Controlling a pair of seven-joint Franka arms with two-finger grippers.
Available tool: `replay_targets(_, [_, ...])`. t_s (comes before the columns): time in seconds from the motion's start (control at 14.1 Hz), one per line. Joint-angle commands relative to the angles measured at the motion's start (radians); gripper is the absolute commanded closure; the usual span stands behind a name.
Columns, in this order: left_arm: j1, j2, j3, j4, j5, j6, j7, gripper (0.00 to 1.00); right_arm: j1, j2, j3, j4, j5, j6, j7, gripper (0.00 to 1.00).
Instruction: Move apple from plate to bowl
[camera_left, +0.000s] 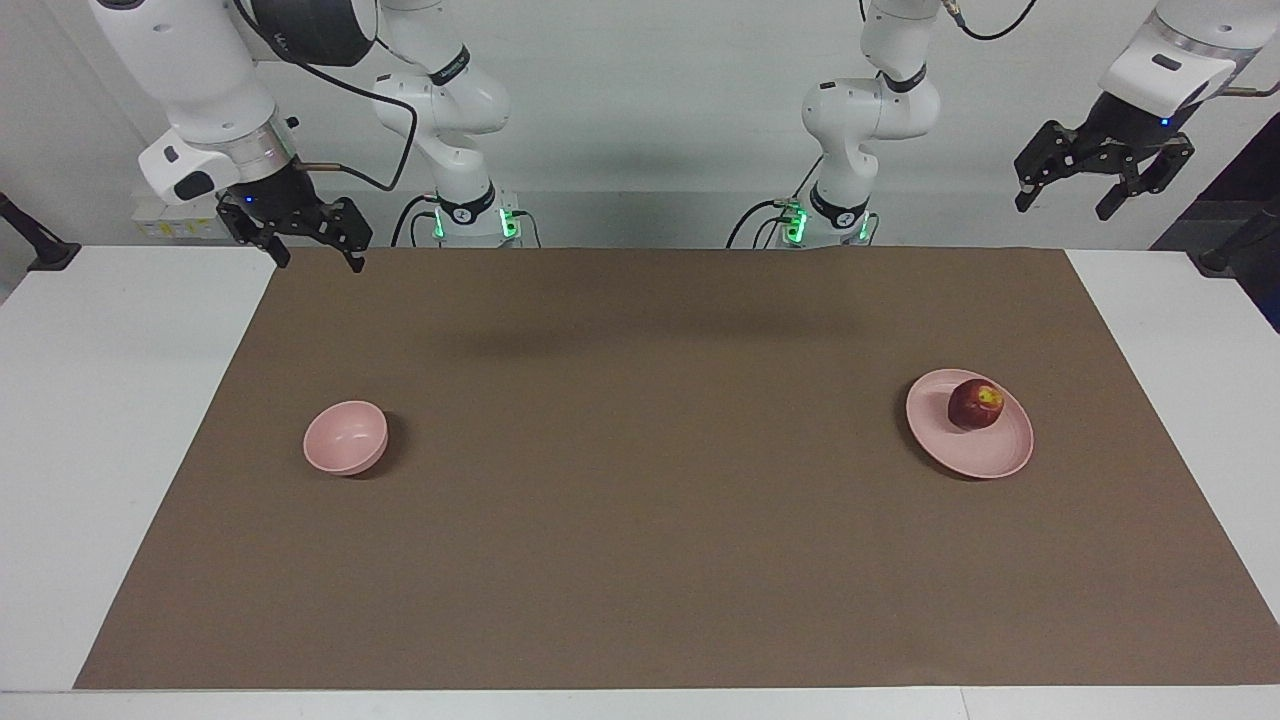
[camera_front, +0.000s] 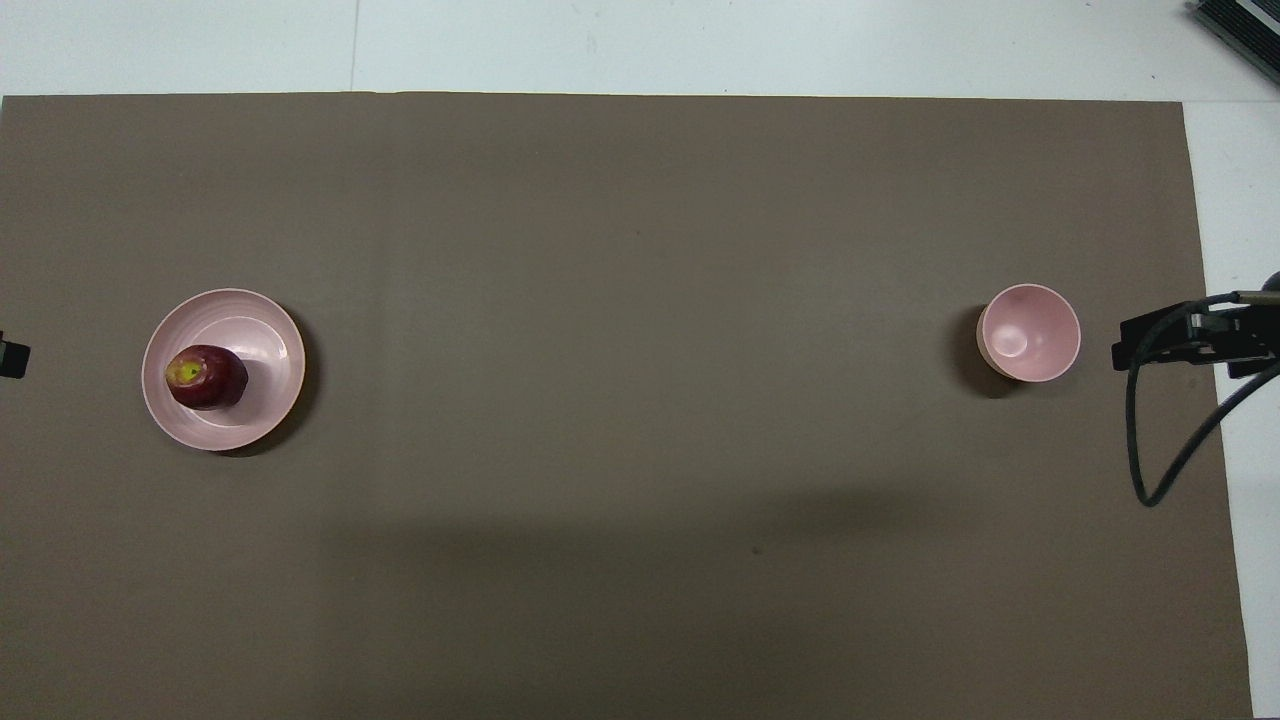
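The dark red apple (camera_left: 976, 404) with a yellow stem patch lies on the pale pink plate (camera_left: 990, 455), toward the left arm's end of the table; both also show in the overhead view, apple (camera_front: 206, 377) on plate (camera_front: 260, 330). The small pink bowl (camera_left: 346, 436) stands empty toward the right arm's end and shows from above too (camera_front: 1029, 332). My left gripper (camera_left: 1063, 205) hangs open and empty, high over the table's edge beside the plate. My right gripper (camera_left: 320, 262) hangs open and empty over the middle of the mat's side edge, on the outer side of the bowl.
A brown mat (camera_left: 640, 500) covers most of the white table (camera_left: 100, 420). A black cable (camera_front: 1150, 450) loops down from the right gripper's wrist beside the bowl. A dark object (camera_front: 1240, 25) sits at the table's corner farthest from the robots.
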Motion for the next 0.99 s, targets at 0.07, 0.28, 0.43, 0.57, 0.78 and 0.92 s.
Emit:
replay_targets(0.07, [-0.014, -0.003, -0.001, 0.013, 0.016, -0.011, -0.008, 0.00, -0.005, 0.010, 0.003, 0.018, 0.023, -0.012, 0.010, 0.00])
replay_targets(0.28, [-0.020, -0.003, -0.006, 0.013, 0.007, -0.010, -0.008, 0.00, -0.005, 0.010, 0.003, 0.018, 0.023, -0.012, 0.010, 0.00])
replay_targets(0.43, [-0.020, -0.003, -0.006, 0.013, 0.005, -0.010, -0.012, 0.00, -0.005, 0.010, 0.003, 0.018, 0.023, -0.012, 0.010, 0.00])
replay_targets(0.57, [-0.020, -0.003, -0.006, 0.012, 0.005, -0.009, -0.006, 0.00, -0.005, 0.010, 0.003, 0.018, 0.023, -0.012, 0.010, 0.00])
replay_targets(0.78, [-0.020, -0.006, -0.006, 0.007, 0.005, -0.006, -0.003, 0.00, -0.005, 0.010, 0.003, 0.018, 0.023, -0.012, 0.010, 0.00])
replay_targets(0.92, [-0.020, -0.009, -0.006, 0.001, 0.005, -0.006, -0.003, 0.00, -0.005, 0.010, 0.003, 0.018, 0.023, -0.012, 0.010, 0.00])
